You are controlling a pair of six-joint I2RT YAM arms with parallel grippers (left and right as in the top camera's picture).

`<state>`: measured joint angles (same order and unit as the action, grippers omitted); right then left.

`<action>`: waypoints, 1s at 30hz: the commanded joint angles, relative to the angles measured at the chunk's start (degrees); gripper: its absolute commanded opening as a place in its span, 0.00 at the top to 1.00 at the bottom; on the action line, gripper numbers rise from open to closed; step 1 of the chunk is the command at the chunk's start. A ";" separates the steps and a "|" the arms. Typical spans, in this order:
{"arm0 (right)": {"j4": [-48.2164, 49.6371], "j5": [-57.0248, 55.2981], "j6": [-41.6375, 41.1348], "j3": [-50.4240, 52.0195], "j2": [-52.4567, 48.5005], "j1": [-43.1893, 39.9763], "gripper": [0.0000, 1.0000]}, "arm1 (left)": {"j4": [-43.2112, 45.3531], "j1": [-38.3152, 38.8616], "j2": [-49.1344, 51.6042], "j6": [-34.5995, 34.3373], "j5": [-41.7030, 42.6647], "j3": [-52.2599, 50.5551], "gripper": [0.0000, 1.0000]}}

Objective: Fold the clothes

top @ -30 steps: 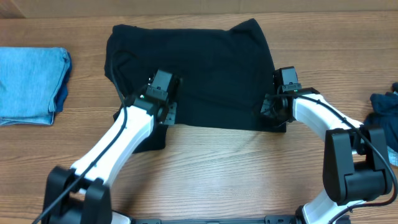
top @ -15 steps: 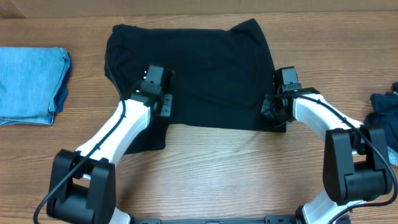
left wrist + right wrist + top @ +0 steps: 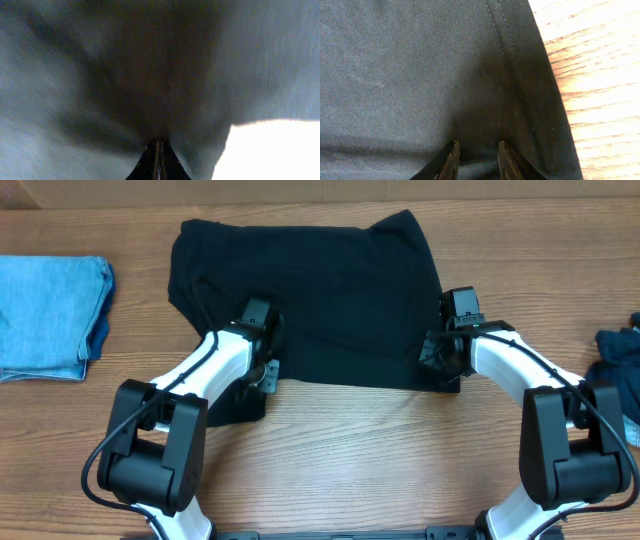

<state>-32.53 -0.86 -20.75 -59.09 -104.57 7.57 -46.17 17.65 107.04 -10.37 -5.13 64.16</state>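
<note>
The clothes here are chiefly a black T-shirt lying flat across the middle of the wooden table. My left gripper is at the shirt's lower left part. In the left wrist view my left gripper is shut, and folds of the black fabric run into its tips. My right gripper sits on the shirt's lower right edge. In the right wrist view my right gripper has its fingers partly apart, pressed on the cloth just inside the stitched hem.
A folded light blue denim garment lies at the left edge of the table. A dark navy garment is bunched at the right edge. Bare wood shows right of the hem.
My left arm has swung round and its gripper has shifted down towards the shirt's lower left edge and closed on the fabric. The right arm has stayed still.
</note>
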 commanded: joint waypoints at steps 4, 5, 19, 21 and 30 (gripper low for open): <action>-2.05 -0.33 -0.28 2.71 -3.06 -0.52 0.69 | -7.02 4.13 0.96 -2.12 8.68 -2.64 0.96; -2.08 -0.33 -0.28 2.71 -3.06 -0.52 0.69 | -7.41 5.22 0.96 -2.12 9.57 -3.28 0.96; -2.16 -0.50 -0.28 2.71 -3.06 -0.52 0.69 | -4.92 10.12 -7.85 -8.00 -8.37 -3.56 0.82; -2.21 -0.50 -0.26 2.71 -3.06 -0.52 0.69 | -4.11 10.19 -7.82 -8.04 -7.37 -3.58 0.82; -2.25 -0.50 -0.26 2.71 -3.06 -0.52 0.69 | -3.78 10.29 -7.78 -8.37 -5.11 -5.55 0.87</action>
<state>-32.53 -0.86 -20.75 -59.09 -104.57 7.60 -49.98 28.01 100.09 -17.67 -11.16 60.60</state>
